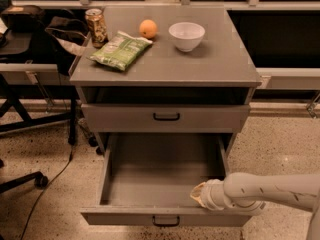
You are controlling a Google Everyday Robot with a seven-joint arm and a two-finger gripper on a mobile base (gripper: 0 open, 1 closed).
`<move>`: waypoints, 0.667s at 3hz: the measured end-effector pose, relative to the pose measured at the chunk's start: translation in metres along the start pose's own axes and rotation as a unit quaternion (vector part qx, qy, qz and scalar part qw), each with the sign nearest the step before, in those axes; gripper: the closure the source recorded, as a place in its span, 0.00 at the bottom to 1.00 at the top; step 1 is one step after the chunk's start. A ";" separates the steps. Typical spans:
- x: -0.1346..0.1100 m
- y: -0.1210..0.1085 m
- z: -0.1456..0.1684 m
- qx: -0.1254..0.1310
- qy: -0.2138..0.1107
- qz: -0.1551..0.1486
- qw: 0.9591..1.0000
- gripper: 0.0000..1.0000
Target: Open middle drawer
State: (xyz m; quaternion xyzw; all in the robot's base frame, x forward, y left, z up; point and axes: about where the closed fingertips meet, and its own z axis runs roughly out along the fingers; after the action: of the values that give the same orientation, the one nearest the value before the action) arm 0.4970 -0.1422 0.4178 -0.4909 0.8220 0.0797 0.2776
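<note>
The middle drawer [160, 181] stands well out beneath the bench [200, 66]. Our end effector [199, 196] sits inside its front right corner, probably to drag the front panel from behind. Open or closed, we cannot tell.

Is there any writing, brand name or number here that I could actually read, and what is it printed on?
No text here can be read.
Can: label print, too blurred to read.
Green bag: print too blurred to read.
Gripper, inside the open drawer at its right front corner: no marking visible.
</note>
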 end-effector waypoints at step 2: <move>-0.013 -0.009 -0.001 0.015 -0.013 -0.013 1.000 0.81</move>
State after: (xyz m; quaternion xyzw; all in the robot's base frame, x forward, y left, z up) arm 0.5088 -0.1371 0.4264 -0.4959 0.8132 0.0698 0.2965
